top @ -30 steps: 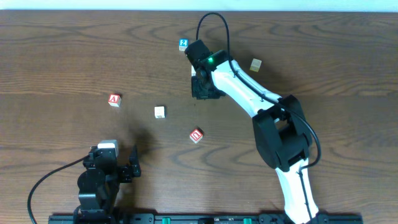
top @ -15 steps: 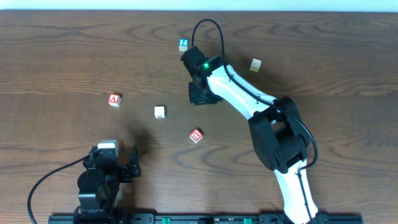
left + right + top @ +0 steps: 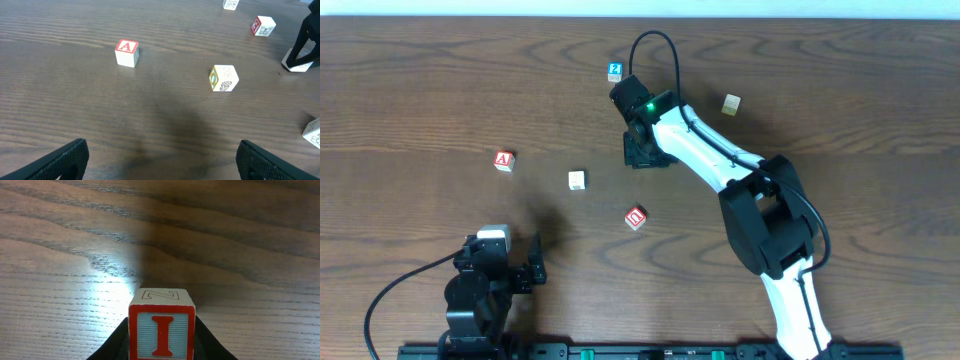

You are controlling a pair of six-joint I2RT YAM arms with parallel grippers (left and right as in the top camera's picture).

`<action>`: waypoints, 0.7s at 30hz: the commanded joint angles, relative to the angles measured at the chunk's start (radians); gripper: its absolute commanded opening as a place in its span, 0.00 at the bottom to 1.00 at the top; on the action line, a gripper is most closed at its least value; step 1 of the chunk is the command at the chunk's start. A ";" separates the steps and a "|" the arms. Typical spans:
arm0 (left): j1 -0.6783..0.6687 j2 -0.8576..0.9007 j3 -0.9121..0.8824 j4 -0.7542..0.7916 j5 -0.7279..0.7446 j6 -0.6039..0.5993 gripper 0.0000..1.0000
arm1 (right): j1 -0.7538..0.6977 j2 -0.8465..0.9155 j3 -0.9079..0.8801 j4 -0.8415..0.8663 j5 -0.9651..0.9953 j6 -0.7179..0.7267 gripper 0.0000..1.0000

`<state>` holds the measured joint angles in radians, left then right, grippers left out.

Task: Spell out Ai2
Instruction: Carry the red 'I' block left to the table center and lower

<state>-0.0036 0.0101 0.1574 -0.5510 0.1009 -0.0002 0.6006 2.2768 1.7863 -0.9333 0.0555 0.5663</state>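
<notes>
The right hand (image 3: 642, 152) is clamping the I block (image 3: 161, 332) between its fingers, low over the table (image 3: 440, 90), well apart from the A block (image 3: 503, 160). The left hand (image 3: 162, 145) is sitting wide open, holding nothing. Recommended: carry the I block level and set it square just beside the A block, leaving room for the 2 block (image 3: 615, 71).

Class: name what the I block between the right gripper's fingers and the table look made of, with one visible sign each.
I block: likely wood, pale matte top with outlined Z, red printed letter on a light face. Table: wood or wood-look laminate, dark grain, slightly glossy glare patch.
</notes>
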 commanded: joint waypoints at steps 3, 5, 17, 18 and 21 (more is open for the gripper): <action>0.003 -0.006 -0.010 0.003 -0.004 -0.002 0.95 | 0.009 0.002 -0.023 -0.002 0.026 0.025 0.01; 0.003 -0.006 -0.010 0.003 -0.004 -0.002 0.95 | 0.009 0.002 -0.024 -0.002 0.026 0.025 0.01; 0.003 -0.006 -0.010 0.003 -0.004 -0.002 0.95 | 0.008 0.002 -0.034 -0.003 0.023 0.032 0.24; 0.003 -0.006 -0.010 0.003 -0.004 -0.002 0.95 | 0.008 0.002 -0.034 -0.003 0.023 0.032 0.31; 0.003 -0.006 -0.010 0.003 -0.004 -0.002 0.95 | 0.008 0.002 -0.034 -0.005 0.022 0.032 0.38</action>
<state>-0.0036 0.0101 0.1574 -0.5510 0.1009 -0.0002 0.6006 2.2761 1.7733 -0.9321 0.0605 0.5850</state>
